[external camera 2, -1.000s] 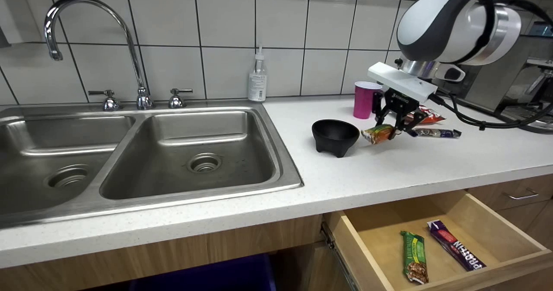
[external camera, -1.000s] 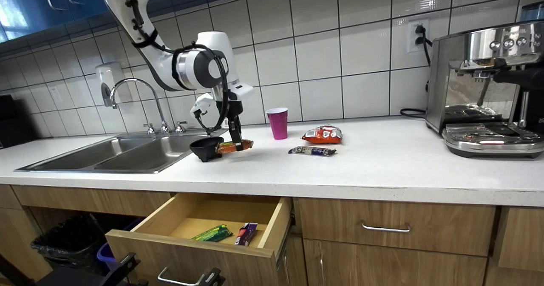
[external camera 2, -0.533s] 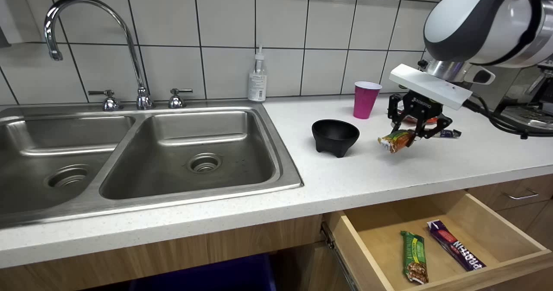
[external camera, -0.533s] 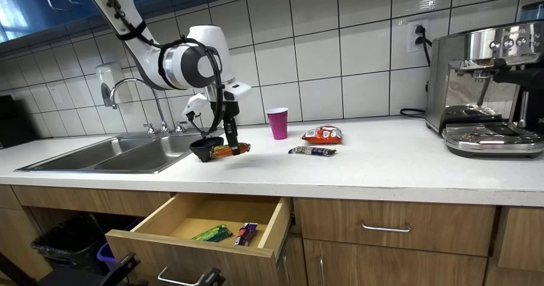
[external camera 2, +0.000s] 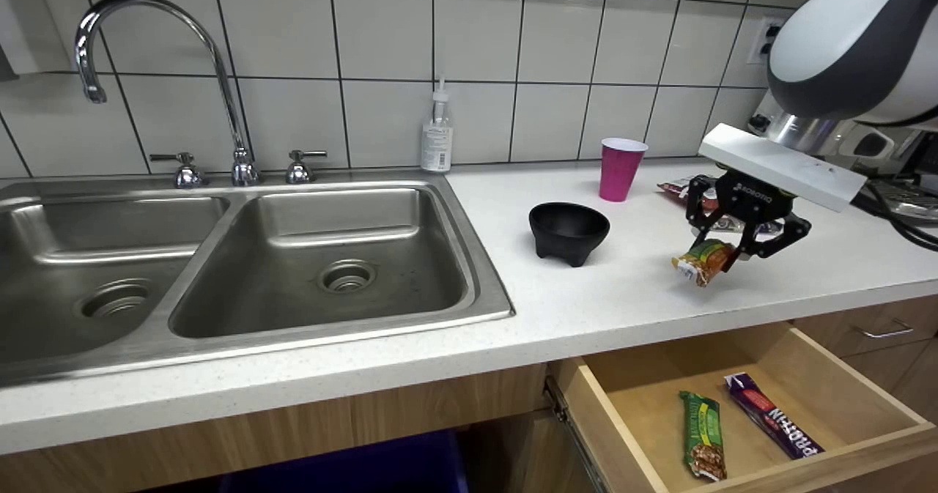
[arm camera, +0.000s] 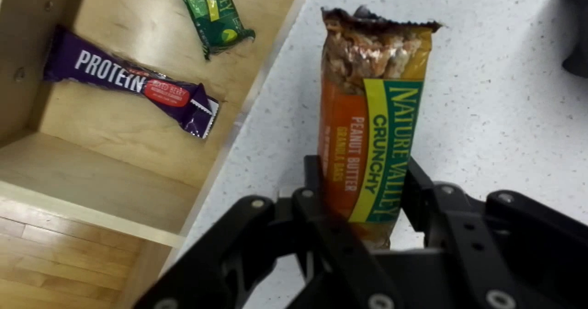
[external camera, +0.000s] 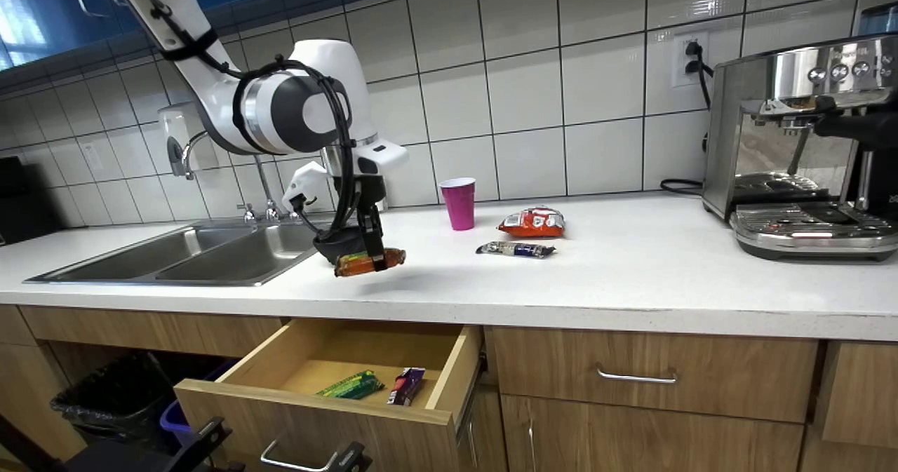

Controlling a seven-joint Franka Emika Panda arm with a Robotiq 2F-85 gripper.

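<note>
Your jaws pinch the orange bar (arm camera: 367,130) across its width above the surface (arm camera: 487,125), its long axis at a slant to the surface's front edge, and the open drawer (arm camera: 96,176) lies to the bar's left in the wrist view, lower than the surface.

The end effector (arm camera: 361,180) is black, the peanut butter bar (arm camera: 373,130) orange with yellow and dark-green stripes. The worktop (arm camera: 487,116) is white with grey specks, the bowl (external camera 2: 569,236) black, the cup (external camera 2: 620,174) magenta with a white rim, and the protein bar (arm camera: 131,81) purple with white lettering.
</note>
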